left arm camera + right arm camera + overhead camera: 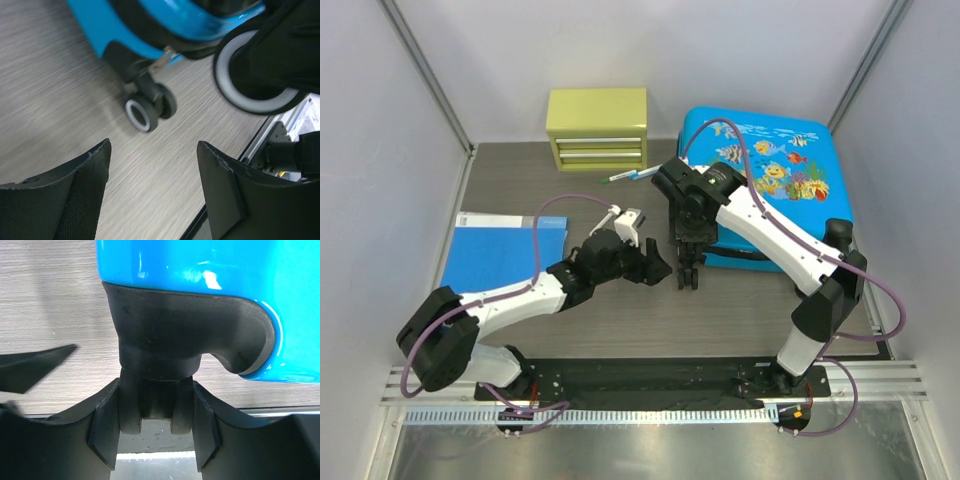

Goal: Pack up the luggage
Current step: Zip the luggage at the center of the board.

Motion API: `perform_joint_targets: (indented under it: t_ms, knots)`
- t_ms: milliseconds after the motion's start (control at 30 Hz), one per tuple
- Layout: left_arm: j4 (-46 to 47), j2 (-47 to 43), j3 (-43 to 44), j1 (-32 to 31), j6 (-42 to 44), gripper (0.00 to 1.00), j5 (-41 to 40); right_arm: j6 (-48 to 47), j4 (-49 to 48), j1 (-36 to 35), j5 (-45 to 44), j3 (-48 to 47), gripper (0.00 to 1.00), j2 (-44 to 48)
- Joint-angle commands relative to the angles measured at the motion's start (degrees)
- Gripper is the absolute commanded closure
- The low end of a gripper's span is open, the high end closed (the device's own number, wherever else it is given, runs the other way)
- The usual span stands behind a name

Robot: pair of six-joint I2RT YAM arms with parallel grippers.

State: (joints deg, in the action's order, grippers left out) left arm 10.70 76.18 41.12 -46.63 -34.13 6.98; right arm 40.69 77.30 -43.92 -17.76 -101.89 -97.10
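Squarely the right gripper clamps a wheel of the luggage

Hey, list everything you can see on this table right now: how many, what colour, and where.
luggage: one, bright blue with a fish print, lying flat at the back right of the table
wheel: one seen close up, black, at the luggage's near-left corner
drawer box: one, yellow-green, back centre-left by the wall
folder: one, plain blue, flat on the left
pens: two, it seems, white with green and teal ends, between the drawer box and the luggage
left fingers: two, black, open with nothing between them, near the luggage's wheels
right fingers: two, black, closed on either side of the wheel
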Motion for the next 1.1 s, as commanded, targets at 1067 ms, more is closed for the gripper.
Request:
perform_joint_targets:
  t_ms: [1067]
  knots:
    - [39.12, 18.12, 0.01, -8.74, 2.67, 0.42, -20.96, 6.51, -4.44, 6.57, 9.41, 2.75, 0.99, 12.46]
